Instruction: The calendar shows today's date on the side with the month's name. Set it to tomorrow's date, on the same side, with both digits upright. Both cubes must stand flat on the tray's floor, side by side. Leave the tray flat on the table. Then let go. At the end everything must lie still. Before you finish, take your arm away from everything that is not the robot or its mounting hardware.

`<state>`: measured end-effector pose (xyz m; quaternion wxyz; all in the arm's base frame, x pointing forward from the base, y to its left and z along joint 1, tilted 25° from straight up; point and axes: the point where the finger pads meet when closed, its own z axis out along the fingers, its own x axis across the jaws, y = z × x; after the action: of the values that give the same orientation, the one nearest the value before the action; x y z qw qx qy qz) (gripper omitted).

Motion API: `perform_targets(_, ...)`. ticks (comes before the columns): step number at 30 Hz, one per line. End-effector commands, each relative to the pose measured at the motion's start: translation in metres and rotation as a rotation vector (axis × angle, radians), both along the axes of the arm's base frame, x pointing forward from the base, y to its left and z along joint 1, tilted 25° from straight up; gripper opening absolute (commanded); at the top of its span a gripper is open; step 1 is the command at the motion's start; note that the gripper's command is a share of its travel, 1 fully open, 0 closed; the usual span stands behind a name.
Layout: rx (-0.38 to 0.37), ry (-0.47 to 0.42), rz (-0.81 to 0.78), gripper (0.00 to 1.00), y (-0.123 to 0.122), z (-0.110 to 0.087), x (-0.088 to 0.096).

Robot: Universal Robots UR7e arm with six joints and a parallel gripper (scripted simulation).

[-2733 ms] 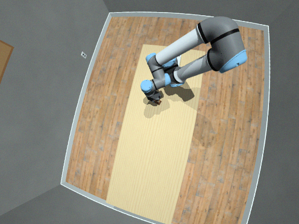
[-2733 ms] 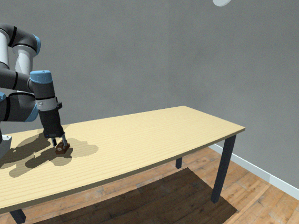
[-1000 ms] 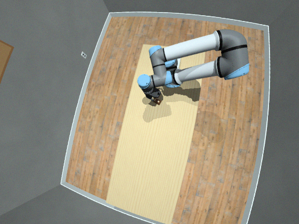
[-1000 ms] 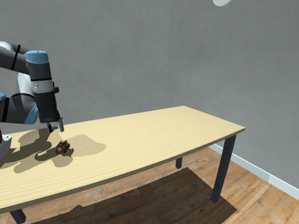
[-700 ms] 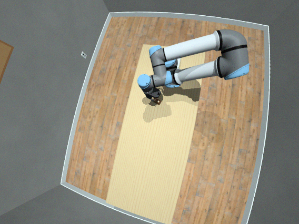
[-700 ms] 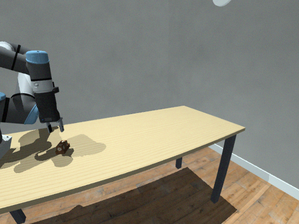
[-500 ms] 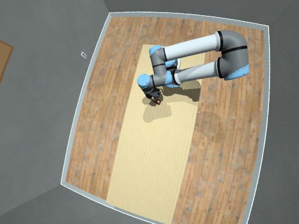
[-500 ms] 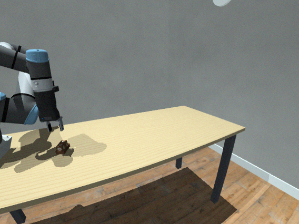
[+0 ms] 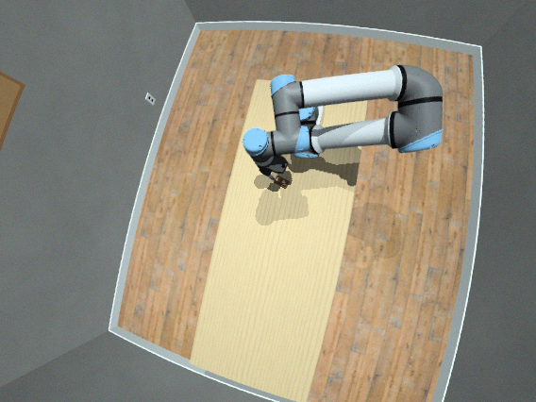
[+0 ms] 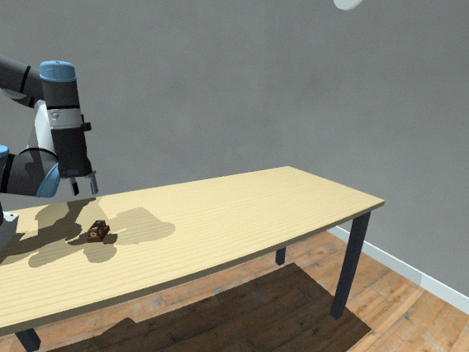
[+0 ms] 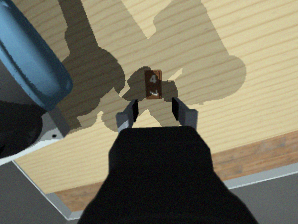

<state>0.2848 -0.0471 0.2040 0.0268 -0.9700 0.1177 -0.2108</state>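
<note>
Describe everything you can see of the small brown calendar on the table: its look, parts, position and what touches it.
The calendar is a small dark brown, wood-looking tray holding cubes with pale digits. In the wrist view a 4 shows on one cube's top face; the mark on the cube beside it is too small to read. It rests flat on the pale wooden table, inside the arm's shadow near the robot's end. The open gripper hangs above it, empty, not touching. Only the table touches it.
</note>
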Motion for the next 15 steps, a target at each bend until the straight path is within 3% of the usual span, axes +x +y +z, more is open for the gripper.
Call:
perform_targets(1,0.004,-0.009,0.002,1.00,-0.0005,0.0185,-0.0100)
perform_targets(15,0.004,-0.009,0.002,1.00,-0.0006,0.0271,-0.0140)
